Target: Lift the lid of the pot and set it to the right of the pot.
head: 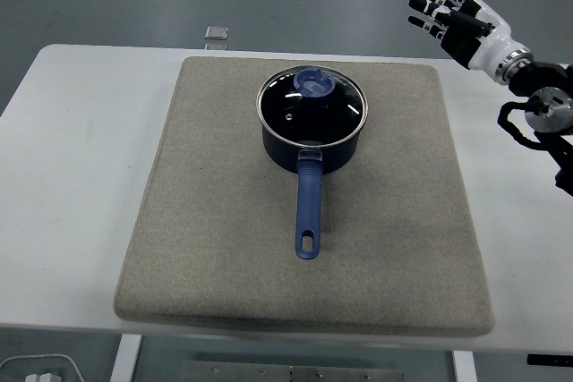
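Nothing is done yet: the lid point(312, 100) sits on the pot point(312, 144); our right hand point(454, 17) hovers at 2 o'clock, fingers point(428, 4) wide, empty.

White table point(72, 131) w/ big grey mat point(224, 266) flat on it, covering most of the middle; small grey item point(216, 37) at table's far edge, beyond mat.
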Robot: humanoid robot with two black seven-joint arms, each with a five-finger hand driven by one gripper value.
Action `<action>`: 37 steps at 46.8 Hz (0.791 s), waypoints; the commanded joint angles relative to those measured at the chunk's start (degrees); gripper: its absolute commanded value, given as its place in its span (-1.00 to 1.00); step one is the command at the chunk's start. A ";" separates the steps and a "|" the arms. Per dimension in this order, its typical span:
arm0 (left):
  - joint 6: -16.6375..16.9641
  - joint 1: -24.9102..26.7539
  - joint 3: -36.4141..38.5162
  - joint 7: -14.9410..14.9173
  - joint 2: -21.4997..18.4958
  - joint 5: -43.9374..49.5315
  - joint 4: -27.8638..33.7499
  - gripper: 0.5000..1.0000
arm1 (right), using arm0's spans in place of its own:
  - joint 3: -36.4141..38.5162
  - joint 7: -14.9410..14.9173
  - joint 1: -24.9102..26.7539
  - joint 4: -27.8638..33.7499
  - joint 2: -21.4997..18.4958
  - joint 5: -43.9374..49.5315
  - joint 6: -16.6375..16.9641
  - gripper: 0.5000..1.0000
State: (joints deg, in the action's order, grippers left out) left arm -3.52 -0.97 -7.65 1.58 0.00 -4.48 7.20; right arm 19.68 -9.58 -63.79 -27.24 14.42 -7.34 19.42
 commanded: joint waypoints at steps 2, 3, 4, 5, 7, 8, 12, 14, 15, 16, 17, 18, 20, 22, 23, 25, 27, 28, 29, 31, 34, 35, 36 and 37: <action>0.00 0.00 0.00 0.00 0.00 0.00 0.01 1.00 | 0.01 0.00 -0.11 -0.10 -0.18 1.97 -0.17 0.69; 0.00 0.00 0.00 0.00 0.00 0.00 0.01 1.00 | 0.01 0.00 -0.02 -0.10 -0.27 2.24 -0.09 0.69; 0.00 0.00 0.00 0.00 0.00 0.00 0.01 1.00 | 0.01 0.00 -0.02 -0.10 -0.18 2.50 -0.09 0.69; 0.00 0.00 0.00 0.00 0.00 0.00 0.01 1.00 | 0.01 0.00 -0.02 -0.18 -0.27 2.77 -0.09 0.69; 0.00 0.00 0.00 0.00 0.00 0.00 0.01 1.00 | -0.08 0.00 -0.11 -0.18 -0.18 3.21 -0.09 0.69; 0.00 0.00 0.00 0.00 0.00 0.00 0.01 1.00 | -0.08 0.00 -0.20 -0.18 -0.18 3.56 0.00 0.69; 0.00 0.00 0.00 0.00 0.00 0.00 0.01 1.00 | -0.08 0.00 -0.37 -0.36 -0.10 5.57 0.00 0.69; 0.00 0.00 0.00 0.00 0.00 0.00 0.01 1.00 | -0.08 0.00 -0.81 -0.36 -0.10 6.81 0.09 0.69; 0.00 0.00 0.00 0.00 0.00 0.00 0.01 1.00 | -0.08 0.00 -1.25 -0.45 -0.01 7.42 0.18 0.69; 0.00 0.00 0.00 0.00 0.00 0.00 0.01 1.00 | -0.17 0.00 -1.60 -0.45 -0.01 8.12 0.35 0.69; 0.00 0.00 0.00 0.00 0.00 0.00 0.01 1.00 | -0.17 0.00 -1.86 -0.45 0.08 8.83 0.61 0.69; 0.00 0.00 0.00 0.00 0.00 0.00 0.01 1.00 | -0.17 0.00 -2.04 -0.45 0.17 9.44 0.88 0.69; 0.00 0.00 0.00 0.00 0.00 0.00 0.01 1.00 | 0.01 0.00 -2.22 -0.62 0.87 10.41 1.23 0.69; 0.00 0.00 0.00 0.00 0.00 0.00 0.01 1.00 | 0.01 0.00 -2.31 -1.23 1.92 11.11 1.58 0.69; 0.00 0.00 0.00 0.00 0.00 0.00 0.01 1.00 | 0.01 0.00 -2.39 -1.76 2.45 11.29 1.58 0.69; 0.00 0.00 0.00 0.00 0.00 0.00 0.01 1.00 | 0.01 0.00 -2.48 -2.73 2.89 11.56 1.58 0.69; 0.00 0.00 0.00 0.00 0.00 0.00 0.01 1.00 | -0.08 0.00 -2.66 -3.78 3.16 12.08 1.58 0.69; 0.00 0.00 0.00 0.00 0.00 0.00 0.01 1.00 | -0.08 0.00 -3.09 -4.31 3.24 12.61 1.58 0.69; 0.00 0.00 0.00 0.00 0.00 0.00 0.01 1.00 | -0.25 0.00 -3.62 -4.84 3.24 13.40 1.58 0.69; 0.00 0.00 0.00 0.00 0.00 0.00 0.01 1.00 | -0.26 0.00 -4.15 -5.98 3.68 15.41 1.58 0.69; 0.00 0.00 0.00 0.00 0.00 0.00 0.01 1.00 | -0.26 -0.09 -4.33 -8.09 4.56 18.58 1.50 0.69; 0.00 0.00 0.00 0.00 0.00 0.00 0.01 1.00 | -0.26 -0.09 -4.33 -8.70 4.82 19.55 1.50 0.69; 0.00 0.00 0.00 0.00 0.00 0.00 0.01 1.00 | -0.26 -0.09 -4.41 -9.23 4.91 20.25 1.41 0.69; 0.00 0.00 0.00 0.00 0.00 0.00 0.01 1.00 | -0.26 -0.17 -4.42 -9.58 5.00 20.87 1.49 0.69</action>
State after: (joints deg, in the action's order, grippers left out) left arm -3.51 -0.98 -7.65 1.59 0.00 -4.48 7.21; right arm 19.43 -9.58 -68.08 -35.42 18.99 11.39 20.99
